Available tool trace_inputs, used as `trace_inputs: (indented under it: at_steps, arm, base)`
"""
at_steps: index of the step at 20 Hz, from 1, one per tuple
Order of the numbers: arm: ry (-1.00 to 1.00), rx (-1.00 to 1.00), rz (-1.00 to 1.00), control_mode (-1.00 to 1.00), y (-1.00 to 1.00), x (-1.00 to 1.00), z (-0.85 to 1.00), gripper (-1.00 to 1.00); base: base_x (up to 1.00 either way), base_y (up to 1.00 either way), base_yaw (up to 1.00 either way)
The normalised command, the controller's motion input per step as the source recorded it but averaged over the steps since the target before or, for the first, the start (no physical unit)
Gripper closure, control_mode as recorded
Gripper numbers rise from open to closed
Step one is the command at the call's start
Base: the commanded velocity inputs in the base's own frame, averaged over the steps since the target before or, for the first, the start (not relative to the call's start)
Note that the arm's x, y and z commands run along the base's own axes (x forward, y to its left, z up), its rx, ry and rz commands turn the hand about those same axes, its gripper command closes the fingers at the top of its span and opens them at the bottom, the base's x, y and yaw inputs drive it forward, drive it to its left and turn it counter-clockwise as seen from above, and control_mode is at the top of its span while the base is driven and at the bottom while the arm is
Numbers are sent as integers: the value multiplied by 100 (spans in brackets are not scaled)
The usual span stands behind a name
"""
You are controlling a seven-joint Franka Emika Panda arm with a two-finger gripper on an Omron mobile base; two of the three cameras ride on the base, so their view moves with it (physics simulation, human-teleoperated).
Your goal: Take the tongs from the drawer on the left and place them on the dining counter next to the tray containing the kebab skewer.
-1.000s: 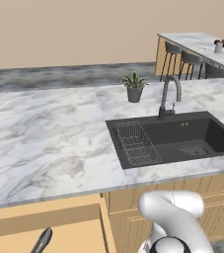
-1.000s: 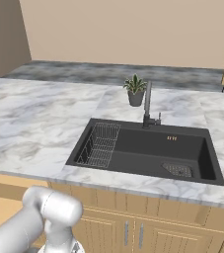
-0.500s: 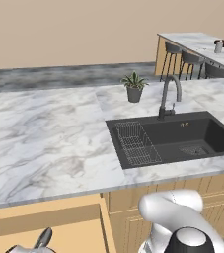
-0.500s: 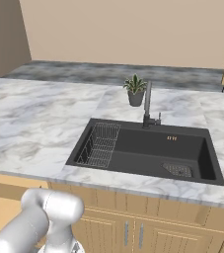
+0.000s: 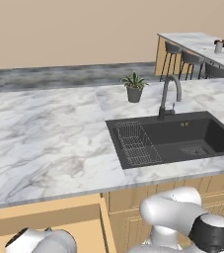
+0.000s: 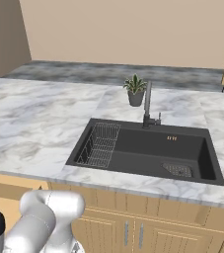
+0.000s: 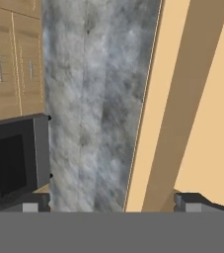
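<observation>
We are hovering the gripper (image 7: 111, 201), jaws apart, over the open drawer (image 7: 202, 99), needing the tongs centered before closing.

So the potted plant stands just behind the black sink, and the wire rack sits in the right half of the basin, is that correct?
Not quite: the wire rack sits in the left half of the sink, as the right base view shows. The potted plant does stand just behind the sink.

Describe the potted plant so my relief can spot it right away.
Start at the black sink sunk into the marble worktop. Behind its left rear corner, beside the curved dark faucet, stands the plant: spiky green leaves in a small grey pot, the only green thing there.
</observation>
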Motion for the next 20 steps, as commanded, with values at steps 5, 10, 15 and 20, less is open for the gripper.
trace_inputs:
  at_steps: [5, 10, 15, 20]
  arm:
    - [-9, 0, 0, -100, -31, 16, 39, -100]
    - [-8, 0, 0, -100, -26, 17, 30, -100]
    - [-10, 0, 0, -100, -22, 32, 12, -100]
    - [-8, 0, 0, -100, -19, 32, 2, -100]
  base:
    - [0, 0, 0]
    - [0, 0, 0]
    - [0, 0, 0]
    - [0, 0, 0]
